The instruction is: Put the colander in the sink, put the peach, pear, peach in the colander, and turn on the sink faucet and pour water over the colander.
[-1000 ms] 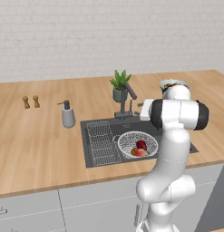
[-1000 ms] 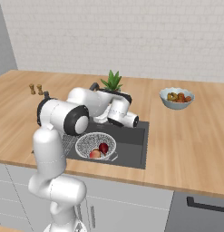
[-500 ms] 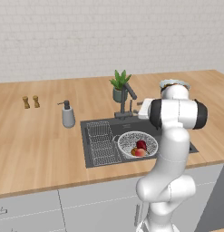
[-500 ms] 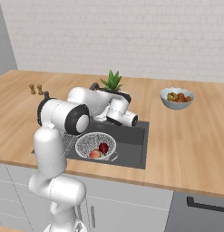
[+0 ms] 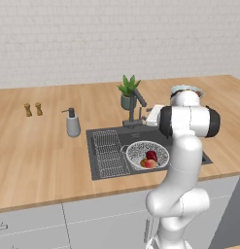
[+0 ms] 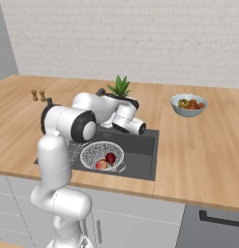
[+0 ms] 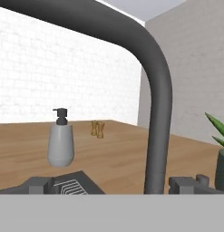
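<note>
Grey sink faucet (image 7: 154,113) stands close before the gripper (image 7: 120,183), whose fingers are spread wide, holding nothing.

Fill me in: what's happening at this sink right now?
A white robot arm is working at the faucet, with its claw open and right up against the curved spout. The colander already sits in the sink, holding the dark red pear and at least one peach. No water is running, so turning on the tap looks like the step left. A soap dispenser stands on the counter left of the sink.
</note>
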